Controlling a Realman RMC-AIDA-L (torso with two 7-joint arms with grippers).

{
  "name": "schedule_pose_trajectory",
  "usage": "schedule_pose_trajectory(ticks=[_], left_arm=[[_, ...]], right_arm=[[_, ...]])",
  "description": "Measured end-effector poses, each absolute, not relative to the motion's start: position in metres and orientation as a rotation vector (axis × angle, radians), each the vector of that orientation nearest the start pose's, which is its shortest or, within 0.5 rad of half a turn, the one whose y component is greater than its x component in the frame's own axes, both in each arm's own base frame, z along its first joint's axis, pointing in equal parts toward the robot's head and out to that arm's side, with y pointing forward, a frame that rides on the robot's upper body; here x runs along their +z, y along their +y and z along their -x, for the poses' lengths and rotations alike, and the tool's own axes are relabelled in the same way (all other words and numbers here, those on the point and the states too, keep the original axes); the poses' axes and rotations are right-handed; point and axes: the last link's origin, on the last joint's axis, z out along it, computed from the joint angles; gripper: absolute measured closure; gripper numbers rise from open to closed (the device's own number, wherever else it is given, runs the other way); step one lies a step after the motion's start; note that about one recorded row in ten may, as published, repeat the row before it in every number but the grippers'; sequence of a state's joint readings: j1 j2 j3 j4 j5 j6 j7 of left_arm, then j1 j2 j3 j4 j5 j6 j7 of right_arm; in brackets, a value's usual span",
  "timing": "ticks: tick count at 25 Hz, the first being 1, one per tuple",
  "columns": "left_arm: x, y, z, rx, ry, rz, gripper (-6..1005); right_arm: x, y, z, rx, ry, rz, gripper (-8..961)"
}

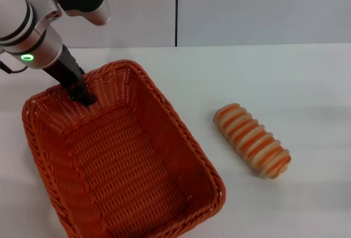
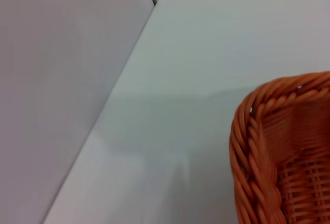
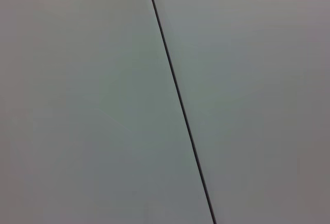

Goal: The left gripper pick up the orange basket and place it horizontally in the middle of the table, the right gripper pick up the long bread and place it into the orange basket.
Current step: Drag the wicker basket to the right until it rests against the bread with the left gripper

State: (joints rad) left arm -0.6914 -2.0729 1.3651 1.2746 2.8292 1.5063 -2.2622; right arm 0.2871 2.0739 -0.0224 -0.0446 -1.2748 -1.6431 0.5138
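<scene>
The orange basket (image 1: 126, 161) lies at an angle on the left of the table (image 1: 285, 79), its long side running from far left to near right. My left gripper (image 1: 82, 92) reaches down over the basket's far short wall, one dark finger inside against the weave, still open but closing. A corner of the basket's braided rim (image 2: 247, 146) shows in the left wrist view. The long bread (image 1: 252, 139), striped cream and orange, lies on the table to the right of the basket, apart from it. My right gripper is out of view.
A grey wall (image 1: 247, 7) with a black vertical seam (image 1: 176, 10) backs the table. The right wrist view holds only that wall (image 3: 77, 100) and seam (image 3: 180, 100). White tabletop lies between the basket and the bread.
</scene>
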Motion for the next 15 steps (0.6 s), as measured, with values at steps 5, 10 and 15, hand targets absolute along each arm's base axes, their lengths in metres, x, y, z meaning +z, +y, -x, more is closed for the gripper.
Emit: schedule_pose_trajectory(ticks=[5, 10, 15], left_arm=[[0.0163, 0.3868, 0.1882, 0.803, -0.399, 2.537, 396], [0.014, 0.3886, 0.1884, 0.815, -0.394, 2.534, 600], [0.0131, 0.3909, 0.1806, 0.765, -0.415, 2.524, 718]], right_arm=[[0.0619, 0.2507, -0.3672, 1.006, 0.513, 1.271, 271], [0.0611, 0.2491, -0.3671, 1.01, 0.515, 1.266, 271], [0.0623, 0.2506, -0.3665, 1.014, 0.512, 1.256, 271]])
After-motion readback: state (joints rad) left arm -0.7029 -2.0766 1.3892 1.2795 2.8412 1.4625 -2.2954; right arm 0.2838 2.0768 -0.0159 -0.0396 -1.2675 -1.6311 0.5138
